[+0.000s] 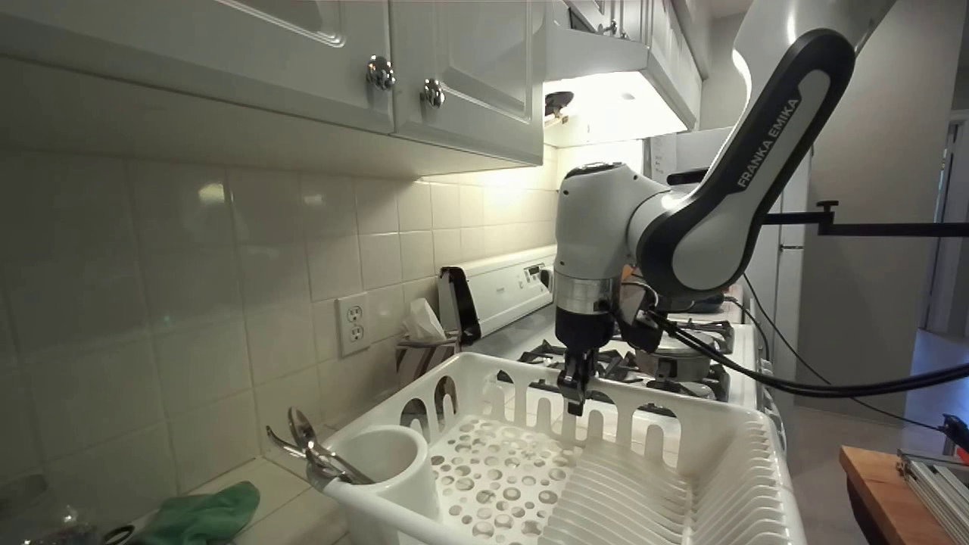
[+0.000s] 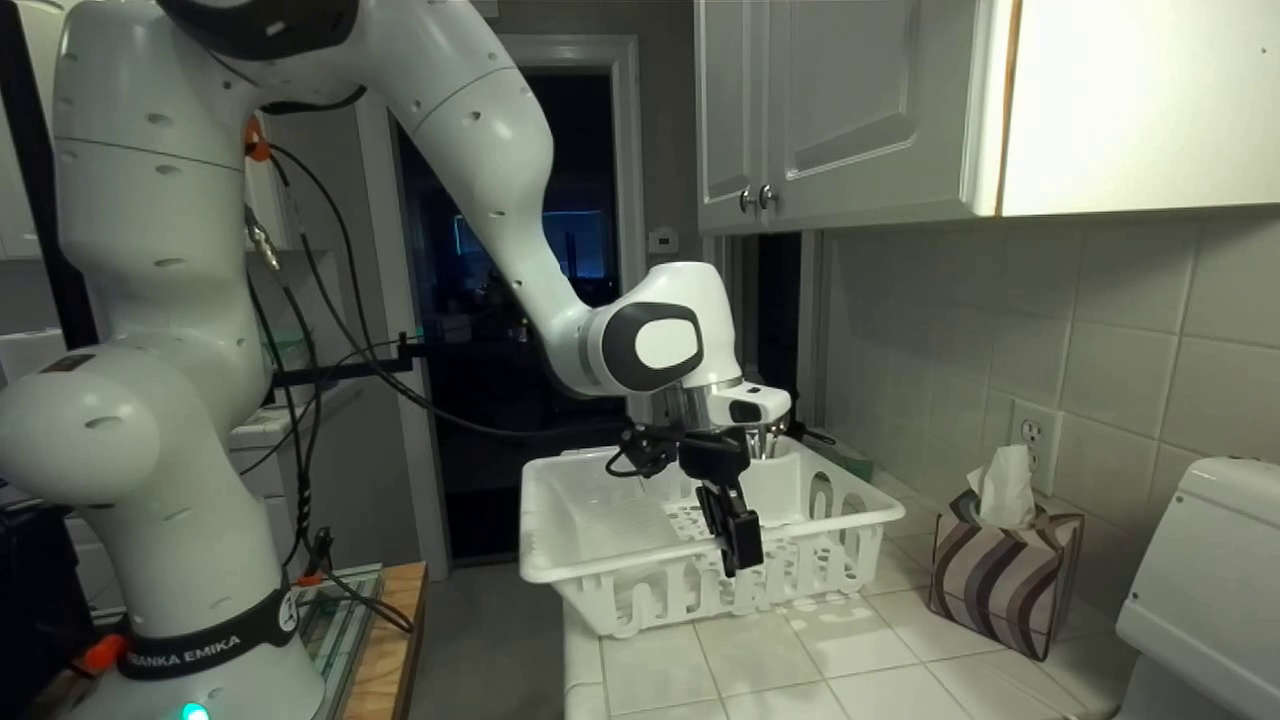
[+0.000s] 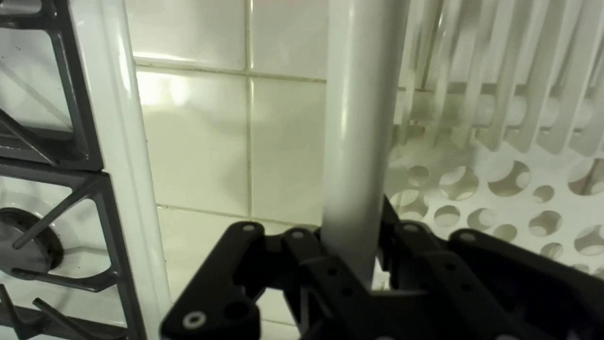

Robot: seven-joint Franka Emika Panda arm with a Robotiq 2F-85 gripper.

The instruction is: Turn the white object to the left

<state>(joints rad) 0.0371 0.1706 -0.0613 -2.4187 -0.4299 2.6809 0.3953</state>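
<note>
The white rack (image 1: 681, 412) is a large rectangular plastic dish rack with slotted sides and upright prongs. It sits on the tiled counter and also shows in an exterior view (image 2: 620, 563). A round utensil cup (image 1: 397, 454) with metal utensils (image 1: 303, 439) is at one corner. My gripper (image 1: 575, 393) points down over the long side nearest the stove; it also shows in an exterior view (image 2: 738, 550). In the wrist view, the rim (image 3: 363, 118) runs between the fingers (image 3: 356, 231). They are shut on it, one inside and one outside. The fingertips are partly hidden.
The stove (image 1: 503, 288) with black grates (image 3: 89, 141) and a pot (image 1: 674, 365) stands beyond a strip of tile. A striped tissue box (image 2: 1005, 580) is by the wall. A green cloth (image 1: 212, 515) lies near the cup. Cabinets (image 1: 462, 60) hang above the counter.
</note>
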